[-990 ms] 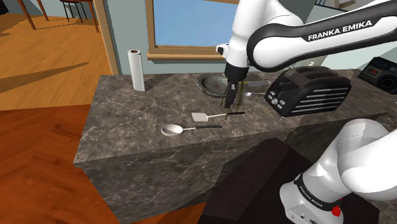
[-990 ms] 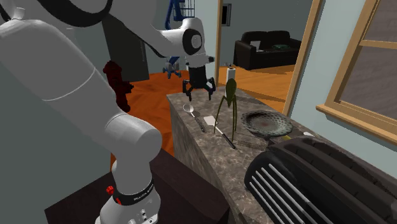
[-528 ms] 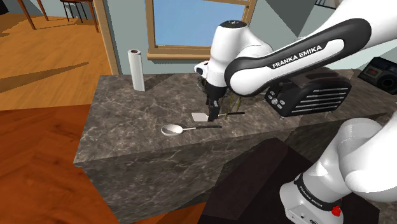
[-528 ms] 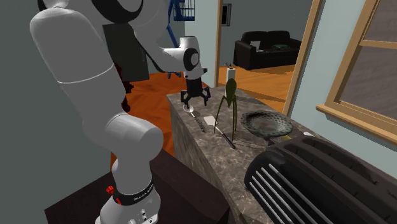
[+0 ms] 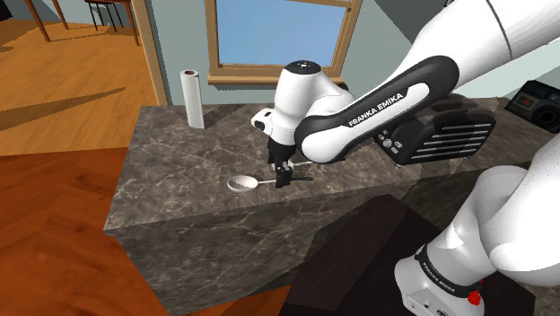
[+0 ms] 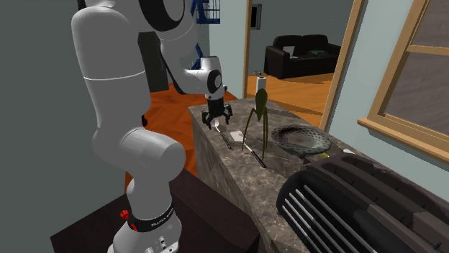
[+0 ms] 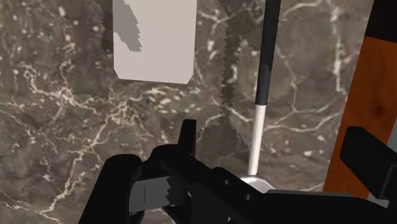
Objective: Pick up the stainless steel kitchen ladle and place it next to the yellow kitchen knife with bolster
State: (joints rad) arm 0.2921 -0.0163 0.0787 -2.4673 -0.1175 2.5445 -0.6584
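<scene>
Dark veined stone counter [image 5: 170, 162] is stretching out under the window, and the ladle [image 5: 244, 184] is lying flat on it near the front edge. Its pale bowl is pointing toward the shoulder view's left and its dark handle is running off to the right. Right over that handle, just past the bowl, the gripper [image 5: 284, 176] is hanging low and pointing straight down. The jaws are standing apart and gripping nothing, though whether they are touching the handle I can't tell. Just beyond the ladle, a white-bladed spatula [image 7: 154, 38] is lying roughly parallel to it. Further along, a green long-legged stand [image 6: 259, 118] is standing upright, a black toaster [image 5: 440, 135] is sitting well apart, and a paper towel roll [image 5: 191, 97] is standing at the far corner.
</scene>
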